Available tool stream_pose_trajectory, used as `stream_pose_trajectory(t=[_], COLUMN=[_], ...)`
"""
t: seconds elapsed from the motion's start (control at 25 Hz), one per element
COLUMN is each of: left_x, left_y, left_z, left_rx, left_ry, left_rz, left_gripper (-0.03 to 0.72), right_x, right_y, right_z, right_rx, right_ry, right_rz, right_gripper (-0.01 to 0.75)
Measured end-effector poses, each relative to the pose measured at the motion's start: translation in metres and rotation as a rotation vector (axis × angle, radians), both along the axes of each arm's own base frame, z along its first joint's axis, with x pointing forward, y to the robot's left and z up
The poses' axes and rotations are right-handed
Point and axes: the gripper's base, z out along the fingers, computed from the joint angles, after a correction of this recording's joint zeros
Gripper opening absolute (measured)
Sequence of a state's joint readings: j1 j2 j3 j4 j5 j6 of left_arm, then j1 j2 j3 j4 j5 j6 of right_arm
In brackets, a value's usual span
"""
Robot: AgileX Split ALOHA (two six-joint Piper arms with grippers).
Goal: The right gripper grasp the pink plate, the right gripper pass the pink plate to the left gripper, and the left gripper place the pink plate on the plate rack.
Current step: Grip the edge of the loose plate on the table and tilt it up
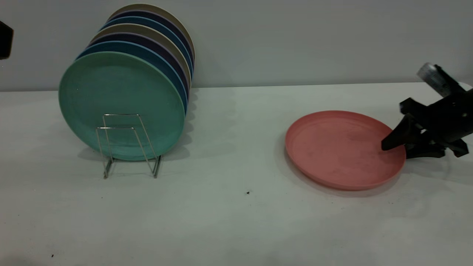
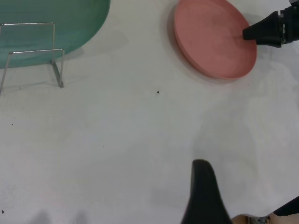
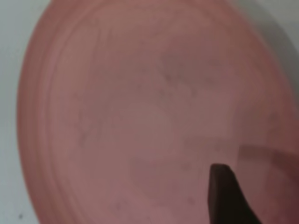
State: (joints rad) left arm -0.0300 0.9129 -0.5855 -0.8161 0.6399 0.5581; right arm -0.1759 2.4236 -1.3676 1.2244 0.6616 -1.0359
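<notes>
The pink plate (image 1: 342, 147) lies flat on the white table at the right; it also shows in the left wrist view (image 2: 212, 39) and fills the right wrist view (image 3: 140, 112). My right gripper (image 1: 396, 150) is at the plate's right rim. Its upper jaw reaches over the plate's inside and its lower jaw sits low beside the rim, with a gap between them. One of its fingers (image 3: 226, 198) hovers over the plate. The plate rack (image 1: 127, 144) stands at the left with free front loops. My left gripper (image 2: 245, 186) is open and empty, high at the far left (image 1: 5, 38).
Several plates stand upright in the rack, a teal-green plate (image 1: 122, 103) in front, with blue, dark and beige ones behind. A grey wall runs behind the table (image 1: 229, 221). A few dark specks lie on the table.
</notes>
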Motion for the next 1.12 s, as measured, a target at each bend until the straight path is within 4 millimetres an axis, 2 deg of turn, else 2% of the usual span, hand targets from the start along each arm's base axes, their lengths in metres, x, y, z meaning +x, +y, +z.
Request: stream_pose_trajectory(t=[0.2,0.36,0.44,0.76,0.96,1.12], left_x=[0.0,0.0,0.0,-0.001,0.003,0.017], left_y=[0.0,0.0,0.0,-0.002,-0.004,-0.005], left_z=[0.0,0.0,0.0,0.001,-0.001,-0.016], left_rx=[0.0,0.0,0.0,-0.034,-0.063,-0.067], left_ry=[0.0,0.0,0.0,0.011,0.025,0.112], left_rz=[0.0,0.0,0.0,-0.002,-0.005,-0.006], left_gripper=[0.53,0.53,0.53,0.53,0.53,0.53], right_x=[0.004,0.005,0.005,-0.001,-0.003,-0.006], right_y=[0.014,0.017,0.017,0.017,0.01,0.011], right_z=[-0.002,-0.002,-0.003,0.002,0.025,0.038], right_rx=[-0.058,-0.072,-0.073,-0.024,0.021,0.069], right_ry=[-0.017,-0.022,-0.022,-0.01,-0.056,-0.078], right_rz=[0.003,-0.002,-0.002,0.084,0.174,0.237], right_gripper=[0.259,0.081,0.027,0.011,0.011,0.011])
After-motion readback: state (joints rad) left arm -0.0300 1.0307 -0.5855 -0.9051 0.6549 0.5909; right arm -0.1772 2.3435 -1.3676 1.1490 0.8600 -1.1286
